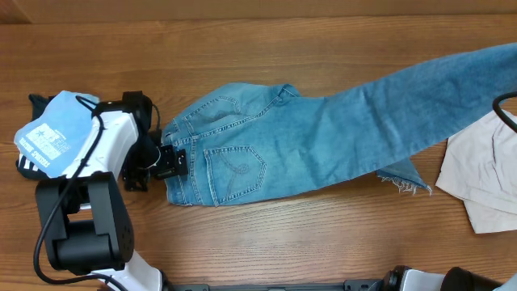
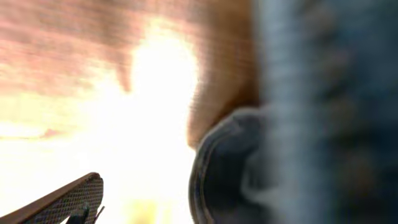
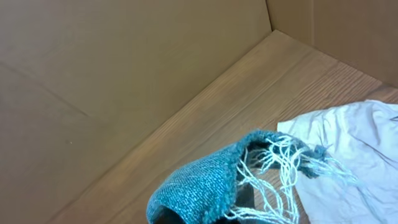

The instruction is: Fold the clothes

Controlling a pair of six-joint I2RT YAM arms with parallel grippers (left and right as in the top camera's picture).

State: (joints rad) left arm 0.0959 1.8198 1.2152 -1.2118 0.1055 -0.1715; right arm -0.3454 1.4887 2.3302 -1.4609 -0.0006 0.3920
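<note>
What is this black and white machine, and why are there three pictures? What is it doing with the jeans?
It is a robot with two arms that is learning to fold clothes. The top picture looks down from above the wooden table. The other two come from small cameras on the robot's wrists, so they look close and odd. On the table lie light-blue jeans, a cream-white garment on the right, and a sky-blue printed shirt on the left. The left gripper sits at the waistband of the jeans with its fingers open, so it is not holding them. The right gripper is shut on the frayed hem of one leg and lifts it up.
</note>
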